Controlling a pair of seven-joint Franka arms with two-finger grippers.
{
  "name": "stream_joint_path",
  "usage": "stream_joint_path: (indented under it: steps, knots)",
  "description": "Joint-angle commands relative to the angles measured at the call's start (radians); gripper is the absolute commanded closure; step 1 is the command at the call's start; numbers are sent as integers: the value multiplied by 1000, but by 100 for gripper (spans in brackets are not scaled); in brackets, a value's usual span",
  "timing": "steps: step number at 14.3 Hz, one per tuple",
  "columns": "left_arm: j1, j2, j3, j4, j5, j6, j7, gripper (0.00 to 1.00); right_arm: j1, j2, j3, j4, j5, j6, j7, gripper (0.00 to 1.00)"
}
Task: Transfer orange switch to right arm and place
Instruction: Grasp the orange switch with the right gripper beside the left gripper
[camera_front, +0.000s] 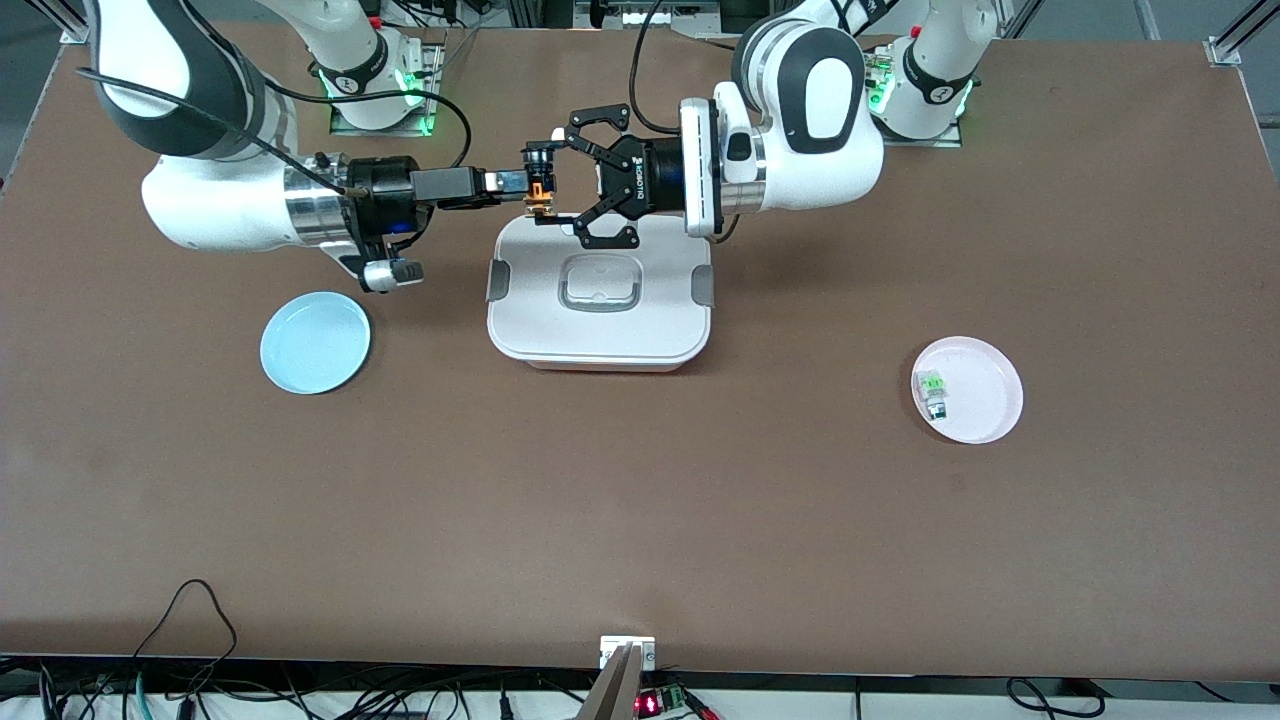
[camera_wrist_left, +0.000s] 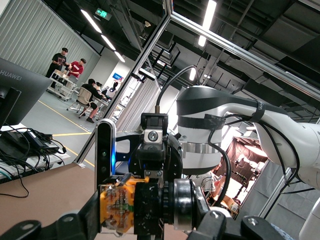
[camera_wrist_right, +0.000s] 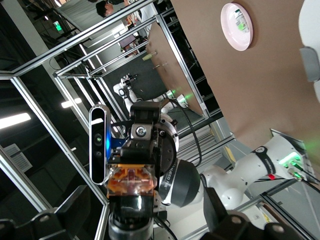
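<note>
ROBOTIQ in white letters on the black body of the left gripper (camera_front: 556, 180), front view, read sideways; HUAWEI in pale letters along the top edge of a dark monitor (camera_wrist_left: 20, 87), left wrist view; green exit sign (camera_wrist_left: 102, 13) hung from the ceiling in the same view, wording too small to read; no other legible text, labels or numbers.

A robotics lab: aluminium frame (camera_wrist_right: 60, 75), ceiling strip lights (camera_wrist_left: 209, 14), cable-strewn benches.
</note>
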Motion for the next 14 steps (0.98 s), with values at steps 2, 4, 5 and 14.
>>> stream_joint_path:
  steps: [2, 4, 5, 14]
  knots:
    - [3, -7, -10, 8, 9, 14, 17, 100, 2, -6, 22, -13, 74, 27, 39, 0]
    - [3, -7, -10, 8, 10, 14, 17, 100, 1, -5, 22, -10, 76, 27, 42, 4]
    - [3, -7, -10, 8, 9, 14, 17, 100, 1, -5, 22, -9, 76, 27, 42, 6]
    - [3, -9, -10, 6, 9, 14, 14, 100, -1, 14, 21, 10, 90, 27, 42, 73]
